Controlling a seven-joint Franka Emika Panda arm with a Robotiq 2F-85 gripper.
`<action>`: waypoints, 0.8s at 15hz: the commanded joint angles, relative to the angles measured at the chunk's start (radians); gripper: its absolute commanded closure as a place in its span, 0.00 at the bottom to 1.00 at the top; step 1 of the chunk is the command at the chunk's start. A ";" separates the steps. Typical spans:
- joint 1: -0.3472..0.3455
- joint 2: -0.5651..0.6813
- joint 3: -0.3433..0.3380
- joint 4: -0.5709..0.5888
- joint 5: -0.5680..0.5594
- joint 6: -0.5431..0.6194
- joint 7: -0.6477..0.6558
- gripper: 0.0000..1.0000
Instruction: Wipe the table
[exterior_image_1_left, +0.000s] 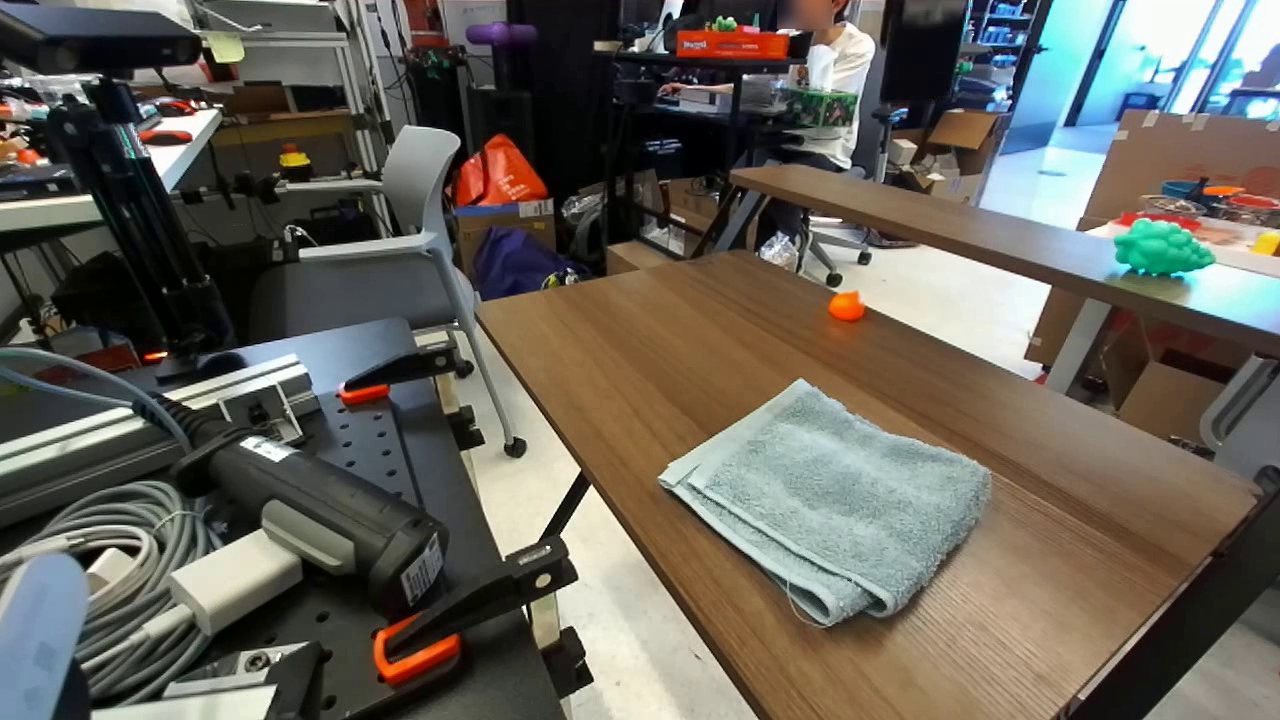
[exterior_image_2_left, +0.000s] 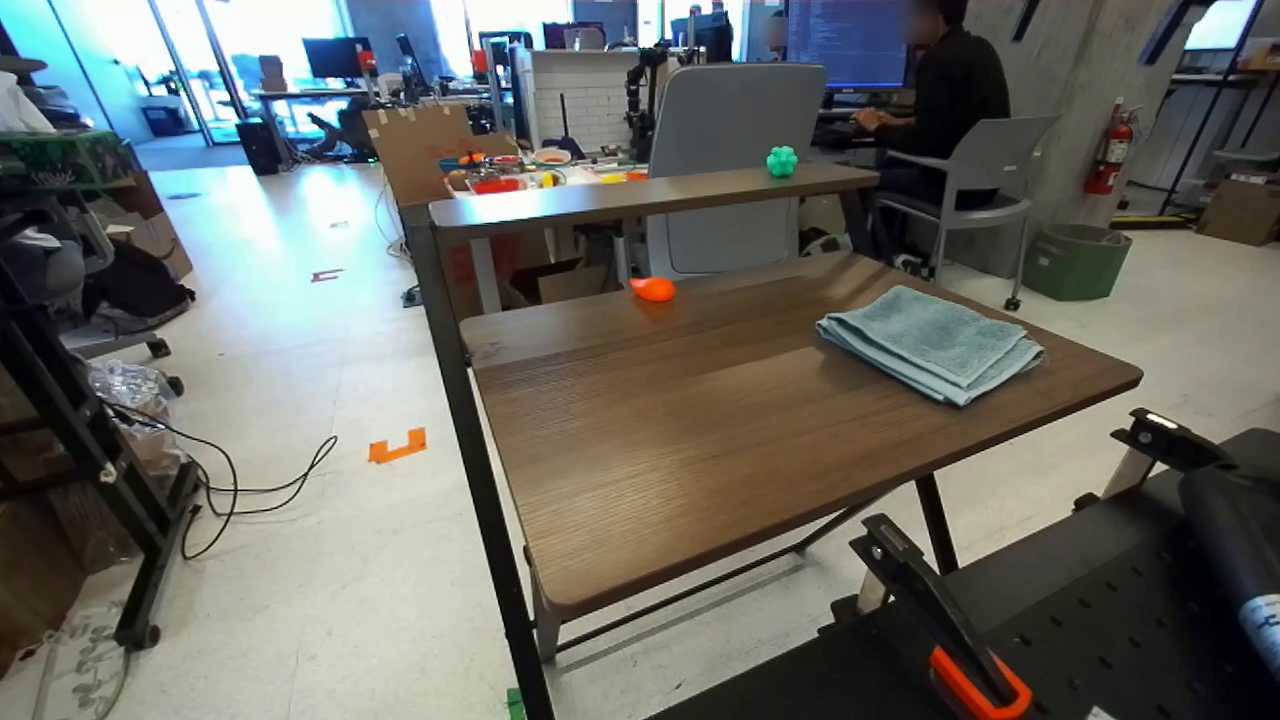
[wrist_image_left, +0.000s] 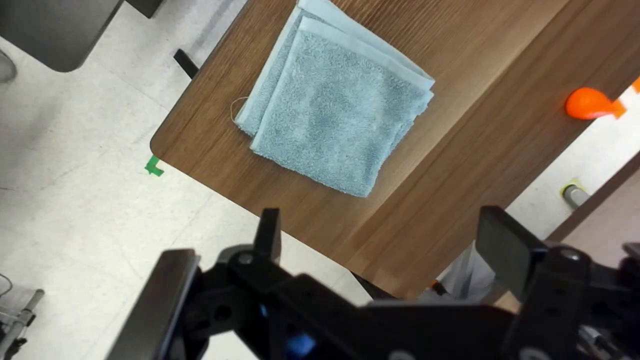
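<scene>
The desk (exterior_image_1_left: 640, 340) is wood-grained, faintly shiny; the towel (exterior_image_1_left: 840, 490) rough, matt cloth; the orange object (wrist_image_left: 586, 104) smooth, plastic-looking.

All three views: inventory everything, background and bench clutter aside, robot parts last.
table: 1, dark brown, all three views
folded towel: 1, blue-grey, on the table
small object: 1, orange, on the table near an edge
raised board: 1, brown, alongside the table
knobbly object: 1, green, on the board
bench: 1, black, beside the table
clamps: 2, black and orange, on the bench
gripper: 1, black, open, bottom of wrist view
</scene>
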 joint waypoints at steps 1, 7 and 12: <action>0.006 0.154 0.005 0.046 -0.075 0.034 0.165 0.00; 0.024 0.233 -0.014 0.037 -0.016 0.000 0.127 0.00; 0.036 0.264 -0.017 0.058 -0.035 0.007 0.169 0.00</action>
